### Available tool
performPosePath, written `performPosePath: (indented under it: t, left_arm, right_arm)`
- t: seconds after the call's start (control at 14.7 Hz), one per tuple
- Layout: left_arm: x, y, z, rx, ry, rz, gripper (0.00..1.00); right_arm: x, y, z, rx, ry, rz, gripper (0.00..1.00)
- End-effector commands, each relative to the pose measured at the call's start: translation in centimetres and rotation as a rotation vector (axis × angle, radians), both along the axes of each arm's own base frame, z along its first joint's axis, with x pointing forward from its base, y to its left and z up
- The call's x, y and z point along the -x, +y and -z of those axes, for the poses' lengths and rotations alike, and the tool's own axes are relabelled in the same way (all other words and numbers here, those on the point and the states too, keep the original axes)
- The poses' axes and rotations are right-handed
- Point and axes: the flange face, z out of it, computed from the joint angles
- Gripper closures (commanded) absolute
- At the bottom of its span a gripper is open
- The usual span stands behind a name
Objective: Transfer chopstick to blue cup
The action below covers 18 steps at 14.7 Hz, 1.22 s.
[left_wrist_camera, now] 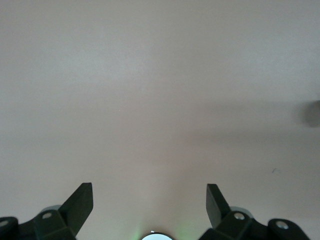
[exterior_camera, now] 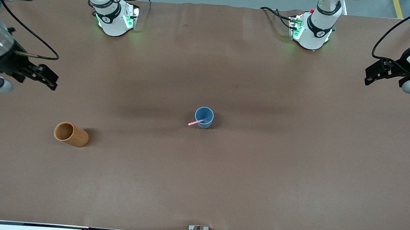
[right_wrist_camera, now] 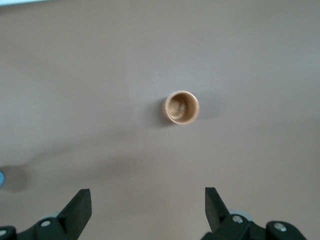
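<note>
Orange-brown cup (exterior_camera: 71,134) toward the desk's right-arm end, empty; blue cup (exterior_camera: 204,117) mid-desk holds chopstick (exterior_camera: 197,122), leaning toward right arm. Left gripper (exterior_camera: 371,75) waits and right gripper (exterior_camera: 48,79) moves over opposite ends, jaws spread, empty.

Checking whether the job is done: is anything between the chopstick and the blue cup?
Nothing visible: the chopstick already leans inside the blue cup, one end sticking out over the rim.

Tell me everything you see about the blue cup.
The blue cup is small, round, slightly tapered and has no handle; it is blue inside too and looks like plastic. It stands upright on the brown table, near the middle. A thin pink chopstick rests in it, leaning over the rim toward the right arm's end. Neither hand touches it.
</note>
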Motion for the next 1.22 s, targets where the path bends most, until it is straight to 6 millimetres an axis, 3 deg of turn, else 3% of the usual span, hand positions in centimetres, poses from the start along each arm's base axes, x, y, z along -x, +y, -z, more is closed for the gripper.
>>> performPosePath:
  t: [0.0,0.14,0.34,0.41,0.95,1.15]
  left_arm:
    - [0.0,0.1,-0.7,0.012,-0.001,0.015,0.00]
    - [0.0,0.2,-0.7,0.011,-0.001,0.013,0.00]
    - [0.0,0.2,-0.8,0.011,-0.003,0.012,0.00]
    - [0.0,0.3,-0.8,0.011,-0.003,0.012,0.00]
    - [0.0,0.3,-0.8,0.015,-0.001,0.011,0.00]
    - [0.0,0.3,-0.8,0.017,-0.002,0.011,0.00]
  right_arm:
    - [1.7,-1.2,-3.7,-0.019,0.020,-0.015,0.00]
    - [2.2,-2.6,-5.5,-0.051,0.028,-0.011,0.00]
    - [3.4,-6.9,-6.2,-0.103,0.068,-0.057,0.00]
    - [4.0,-7.4,-6.7,-0.103,0.065,-0.068,0.00]
    - [4.8,-9.6,-6.7,-0.120,0.071,-0.147,0.00]
    - [4.6,-9.3,-6.5,-0.120,0.073,-0.148,0.00]
